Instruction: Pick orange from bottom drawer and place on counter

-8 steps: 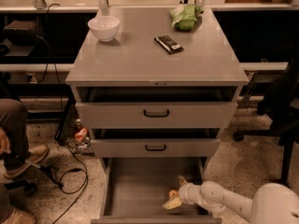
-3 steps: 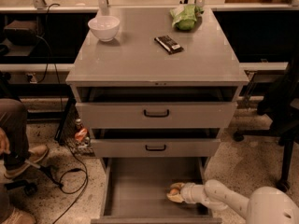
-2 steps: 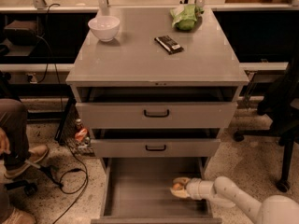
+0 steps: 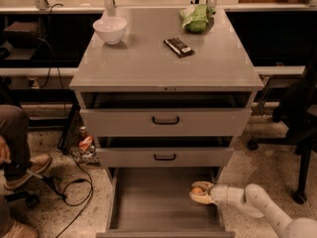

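Grey bottom drawer: pulled open, lowest of three.
Round orange: at the drawer floor's 3 o'clock edge, inside the gripper.
Pale gripper: reaching in from 4 o'clock, fingers closed on the orange.
Grey counter: toward 12 o'clock, overhead; the lift likely must back out first.

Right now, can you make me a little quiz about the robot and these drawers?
1. True or false: the orange is lying on the counter.
2. Where is the gripper? A: in the bottom drawer, right at the orange. B: above the counter. C: down by the floor cables.
3. How many drawers show a black handle?

Key: 1 false, it is down in the bottom drawer. 2 A. 3 two.
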Robot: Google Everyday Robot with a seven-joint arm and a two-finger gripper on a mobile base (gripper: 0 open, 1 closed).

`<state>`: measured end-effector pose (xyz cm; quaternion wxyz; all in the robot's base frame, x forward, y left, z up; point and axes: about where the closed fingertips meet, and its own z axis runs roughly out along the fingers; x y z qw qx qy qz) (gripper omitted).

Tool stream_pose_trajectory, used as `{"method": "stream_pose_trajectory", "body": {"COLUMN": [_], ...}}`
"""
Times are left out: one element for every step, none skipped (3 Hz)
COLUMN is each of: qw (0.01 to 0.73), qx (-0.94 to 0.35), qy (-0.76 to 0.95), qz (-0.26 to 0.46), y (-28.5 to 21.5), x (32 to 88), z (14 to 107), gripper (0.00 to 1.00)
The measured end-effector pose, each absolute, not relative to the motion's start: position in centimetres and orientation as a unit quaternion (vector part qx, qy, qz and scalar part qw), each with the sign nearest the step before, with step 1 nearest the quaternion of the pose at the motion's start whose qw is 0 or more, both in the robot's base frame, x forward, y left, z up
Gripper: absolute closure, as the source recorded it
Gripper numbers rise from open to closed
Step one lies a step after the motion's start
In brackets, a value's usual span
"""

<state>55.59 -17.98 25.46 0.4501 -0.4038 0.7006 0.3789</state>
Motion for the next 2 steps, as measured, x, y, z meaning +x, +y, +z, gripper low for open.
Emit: {"method": "stream_pose_trajectory", "body": {"qw": [0.451, 0.451], "qx": [-0.415, -0.415], "qy": [0.675, 0.674], "qz": [0.412, 0.412], "y": [-17.51, -17.41], "x": [54.48, 54.43], "z": [27.09, 27.14], "gripper": [1.0, 1.0]}}
